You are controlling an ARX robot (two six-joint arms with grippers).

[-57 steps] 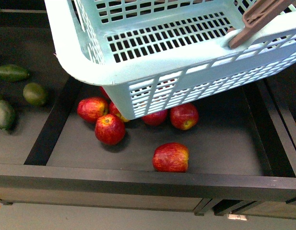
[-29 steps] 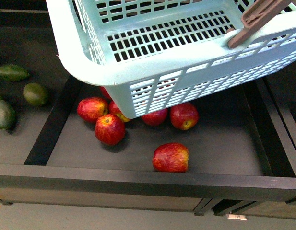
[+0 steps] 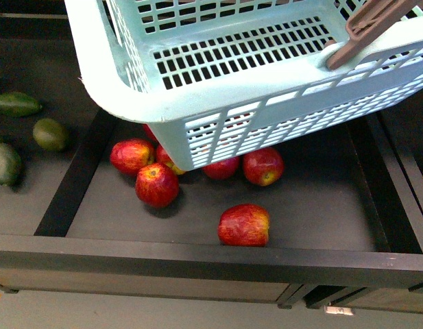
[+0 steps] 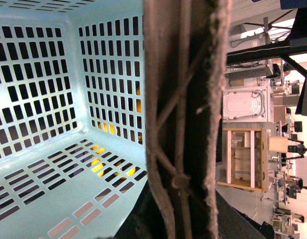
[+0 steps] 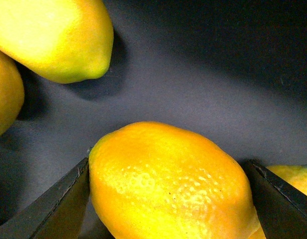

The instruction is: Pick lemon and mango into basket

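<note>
1. The basket [image 3: 129, 96] fills the upper part of the front view. It hangs tilted above the bin, with its near corner dipping lowest. In the left wrist view, yellow patches show through the slots of its wall and floor [image 4: 39, 199].
2. The black bin [image 3: 197, 250] lies under the basket and has a raised dark rim around it.
3. The brown ribbed handle [image 3: 369, 24] rises from the basket's right rim. It also runs close past the left wrist camera [image 4: 183, 99].
4. The left gripper cannot be made out beside the handle, so its state cannot be told.
5. Several red apples sit in the bin. One [image 3: 244, 225] lies alone near the front, and the others [image 3: 156, 184] cluster partly beneath the basket's low corner.
6. Four green fruits [image 3: 49, 133] rest in the neighbouring compartment to the left.
7. The lemon [image 5: 168, 184] lies on a dark floor in the right wrist view.
8. The right gripper [image 5: 168, 169] is closed narrowly around the lemon, with a dark finger [image 5: 58, 209] pressed against each side.
9. Other lemons [image 5: 53, 35] lie nearby, apart from the held one.
</note>
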